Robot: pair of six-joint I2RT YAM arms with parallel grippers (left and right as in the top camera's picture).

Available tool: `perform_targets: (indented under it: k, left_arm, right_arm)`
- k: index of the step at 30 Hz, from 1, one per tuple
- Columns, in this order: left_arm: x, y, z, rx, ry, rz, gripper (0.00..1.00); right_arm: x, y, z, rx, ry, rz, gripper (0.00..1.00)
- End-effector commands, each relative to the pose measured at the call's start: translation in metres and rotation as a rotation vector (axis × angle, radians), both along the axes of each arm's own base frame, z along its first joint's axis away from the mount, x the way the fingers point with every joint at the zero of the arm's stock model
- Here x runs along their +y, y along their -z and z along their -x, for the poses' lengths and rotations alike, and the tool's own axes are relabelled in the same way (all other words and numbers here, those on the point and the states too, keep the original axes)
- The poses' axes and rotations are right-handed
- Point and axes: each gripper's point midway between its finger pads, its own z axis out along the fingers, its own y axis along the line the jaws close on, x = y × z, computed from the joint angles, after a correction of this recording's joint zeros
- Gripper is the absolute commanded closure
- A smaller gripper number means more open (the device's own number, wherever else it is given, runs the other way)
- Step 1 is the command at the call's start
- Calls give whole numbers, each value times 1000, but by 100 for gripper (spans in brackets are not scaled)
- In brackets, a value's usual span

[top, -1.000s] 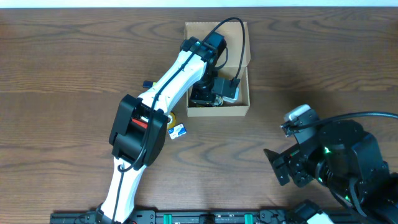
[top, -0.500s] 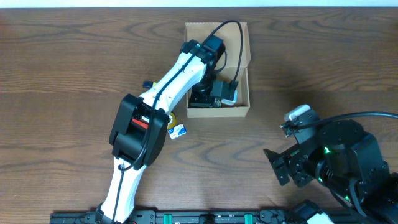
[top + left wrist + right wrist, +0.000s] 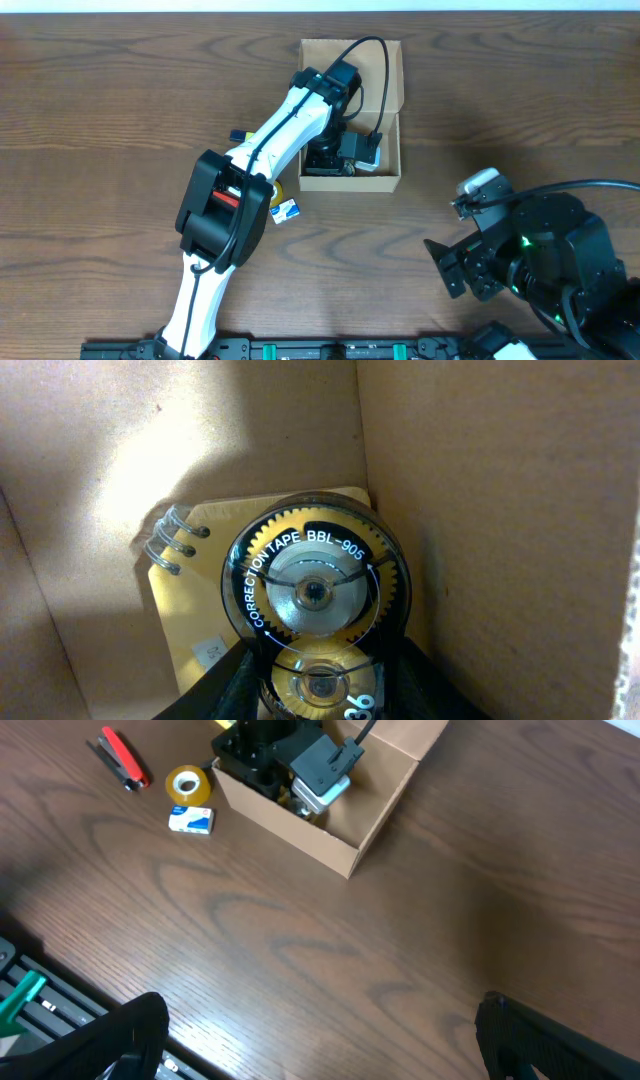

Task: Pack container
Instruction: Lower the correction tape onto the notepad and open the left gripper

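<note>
Table: A dark wood-grain tabletop [image 3: 120,90] fills the overhead view, with a pale strip along its far edge.
Container: The tan cardboard container [image 3: 350,181] stands open at the far middle of the table, its flap lid folded back on the far side.
Left arm: The white left arm [image 3: 285,115] stretches from the near edge, left of centre, towards the far right and dips its black wrist into the container.
Left gripper: The left gripper [image 3: 325,685] is inside the container. It is closed on a correction tape dispenser [image 3: 318,585], with a dark finger against each side of the dispenser's lower end.
Dispenser: It is a clear, round-ended case showing yellow gears and the words "CORRECTION TAPE BBL-905". It is just beside the container's right inner wall.
Notepad: A yellow spiral-bound notepad [image 3: 190,620] lies on the container's floor under the dispenser, with its wire coils to the left.
Right arm: The black right arm [image 3: 540,265] is parked at the near right, well apart from the container.
Right gripper: The right gripper [image 3: 320,1020] has its jaws spread wide over bare table, with nothing between them.
Loose items: A small blue-and-white packet [image 3: 190,819] and a yellow tape roll [image 3: 188,785] lie just beside the container's near left corner. A red-handled tool [image 3: 122,760] lies a little farther to the left.
</note>
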Motion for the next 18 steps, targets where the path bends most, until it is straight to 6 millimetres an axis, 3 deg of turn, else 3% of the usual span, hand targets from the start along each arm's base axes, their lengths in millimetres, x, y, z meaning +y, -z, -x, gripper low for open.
perform_targets:
  k: [1,3,6,18]
  left_arm:
    - [-2,7,4,28,-8,0,59]
    - [-2,7,4,28,-8,0,50]
    - [-1,7,4,29,-12,-1,47]
    - [-2,6,4,29,-16,-1,54]
  right_arm:
    - [-3,0,-1,3,27,-9,1]
    - [-3,0,-1,4,26,-9,1]
    - [-3,0,-1,4,26,-9,1]
    - [-3,0,-1,3,27,-9,1]
